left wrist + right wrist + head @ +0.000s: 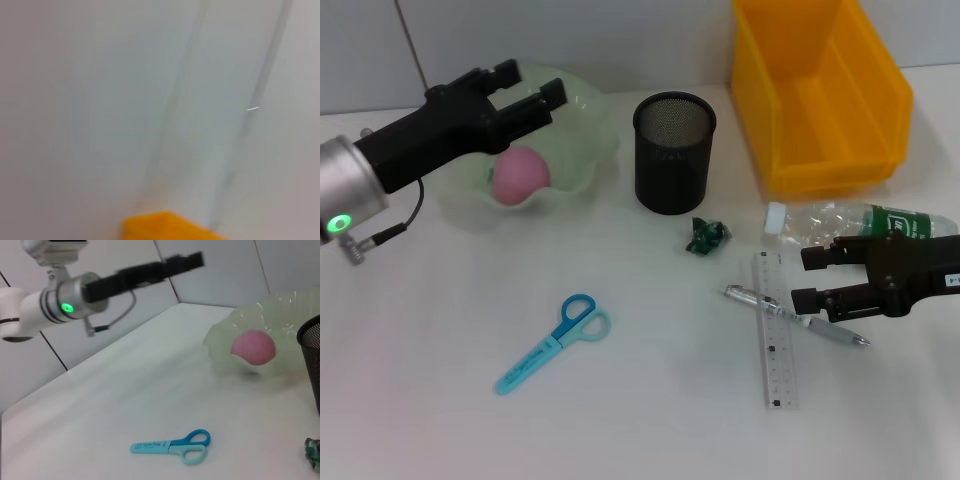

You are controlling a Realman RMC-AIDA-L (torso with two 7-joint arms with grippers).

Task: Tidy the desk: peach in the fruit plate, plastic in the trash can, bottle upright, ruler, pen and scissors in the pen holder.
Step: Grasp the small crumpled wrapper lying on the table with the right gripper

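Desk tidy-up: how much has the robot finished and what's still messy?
Done: the peach sits in the fruit plate, with the open left gripper above it. In hand: nothing yet; the open right gripper is beside the lying bottle and over the pen. Left: stand the bottle up, bin the green plastic in the trash can, and put ruler, pen and scissors in the pen holder.

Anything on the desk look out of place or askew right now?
Yes. The bottle lies on its side by the right gripper. The pen lies across the ruler; scissors and a plastic scrap are loose. The peach sits in its plate.
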